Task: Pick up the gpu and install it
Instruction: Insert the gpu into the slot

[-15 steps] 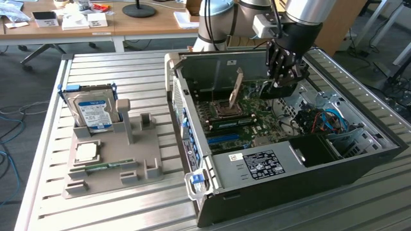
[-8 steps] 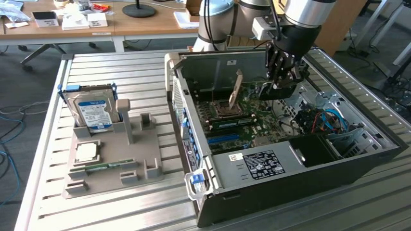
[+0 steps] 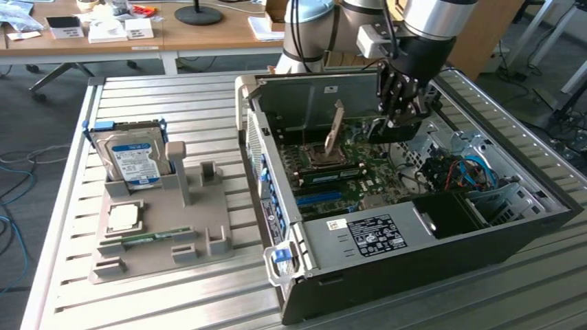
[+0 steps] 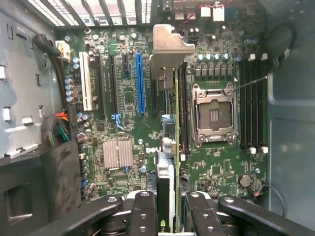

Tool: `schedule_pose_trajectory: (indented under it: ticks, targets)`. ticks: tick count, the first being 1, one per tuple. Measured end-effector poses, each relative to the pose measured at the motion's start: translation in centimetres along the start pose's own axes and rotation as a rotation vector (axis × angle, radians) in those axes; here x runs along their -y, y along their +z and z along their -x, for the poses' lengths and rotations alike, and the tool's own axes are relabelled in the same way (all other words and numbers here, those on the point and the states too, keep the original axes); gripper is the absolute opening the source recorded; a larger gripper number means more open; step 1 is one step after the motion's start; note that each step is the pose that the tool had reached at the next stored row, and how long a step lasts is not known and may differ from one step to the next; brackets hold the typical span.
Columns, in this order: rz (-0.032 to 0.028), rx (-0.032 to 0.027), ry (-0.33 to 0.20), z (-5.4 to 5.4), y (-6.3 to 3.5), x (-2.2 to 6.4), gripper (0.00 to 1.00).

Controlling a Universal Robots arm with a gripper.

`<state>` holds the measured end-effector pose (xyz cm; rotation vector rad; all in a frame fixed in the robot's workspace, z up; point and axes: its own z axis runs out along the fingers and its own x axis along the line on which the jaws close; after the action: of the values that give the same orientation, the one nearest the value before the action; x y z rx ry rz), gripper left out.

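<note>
Over the motherboard (image 4: 211,172) inside the open computer case (image 3: 413,254), the gripper (image 4: 170,214) pinches the gpu (image 4: 166,172) edge-on. Its silver bracket (image 4: 170,44) points toward the case's rear wall, between the blue expansion slot (image 4: 140,83) and the empty CPU socket (image 4: 212,115). Seating it well likely needs the card kept upright, its contact edge parallel to one slot and the bracket clear of the rear wall. I cannot tell which slot lies beneath.

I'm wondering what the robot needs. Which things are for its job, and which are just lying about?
For the job:
- gpu, held in the gripper
- motherboard
- case

Lying about:
- hard drive
- RAM stick
- CPU
- holder
</note>
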<state>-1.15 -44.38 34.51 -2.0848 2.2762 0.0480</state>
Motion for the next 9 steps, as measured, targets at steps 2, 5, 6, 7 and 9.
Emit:
schedule_pose_trajectory:
  ticks: [2,5,6,7,9]
  targets:
    - [0.0,0.0,0.0,-0.03,0.04,-0.3,0.27]
    - [0.0001,-0.0003,0.0,-0.05,0.06,-0.51,0.27]
    - [0.0,-0.0002,0.0,-0.05,0.06,-0.51,0.27]
    - [0.0,-0.0001,0.0,-0.05,0.06,-0.51,0.27]
    - [0.0,-0.0001,0.0,-0.05,0.06,-0.51,0.27]
